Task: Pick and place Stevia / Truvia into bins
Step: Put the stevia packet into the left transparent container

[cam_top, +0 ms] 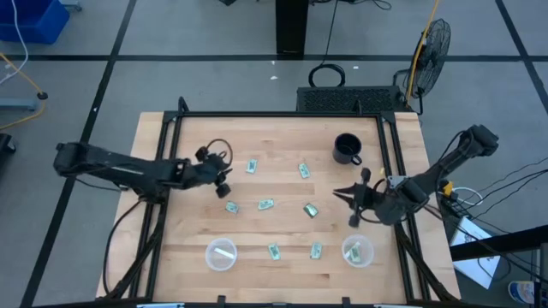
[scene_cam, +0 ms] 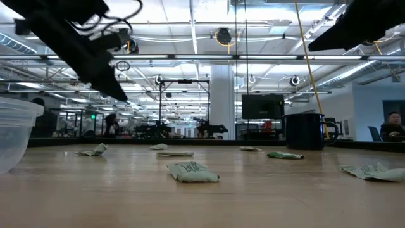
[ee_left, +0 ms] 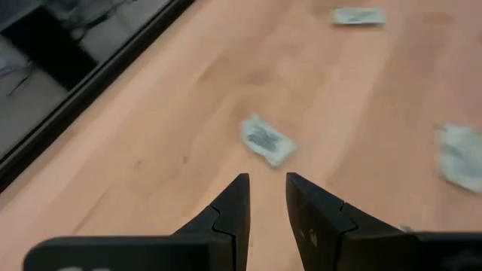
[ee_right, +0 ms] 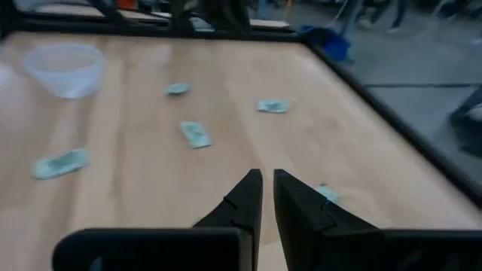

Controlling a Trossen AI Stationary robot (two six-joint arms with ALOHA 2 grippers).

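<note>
Several green-and-white Stevia packets lie flat on the wooden table, among them one (cam_top: 252, 167), one (cam_top: 266, 204) and one (cam_top: 310, 210). Two clear bins stand near the near edge, the left bin (cam_top: 221, 254) and the right bin (cam_top: 357, 251); each holds a packet. My left gripper (cam_top: 226, 177) hovers over the table's left half, narrowly open and empty, with a packet (ee_left: 265, 141) just beyond its fingertips (ee_left: 267, 184). My right gripper (cam_top: 347, 204) hovers above the table, on the far side of the right bin, its fingers (ee_right: 266, 181) a narrow gap apart and empty.
A black mug (cam_top: 347, 149) stands at the far right of the table, also seen as the mug (scene_cam: 305, 131) in the low view. A black frame rail (cam_top: 168, 145) runs along the table's left side, another (cam_top: 396, 154) along the right. Two more packets (cam_top: 274, 251), (cam_top: 316, 251) lie between the bins.
</note>
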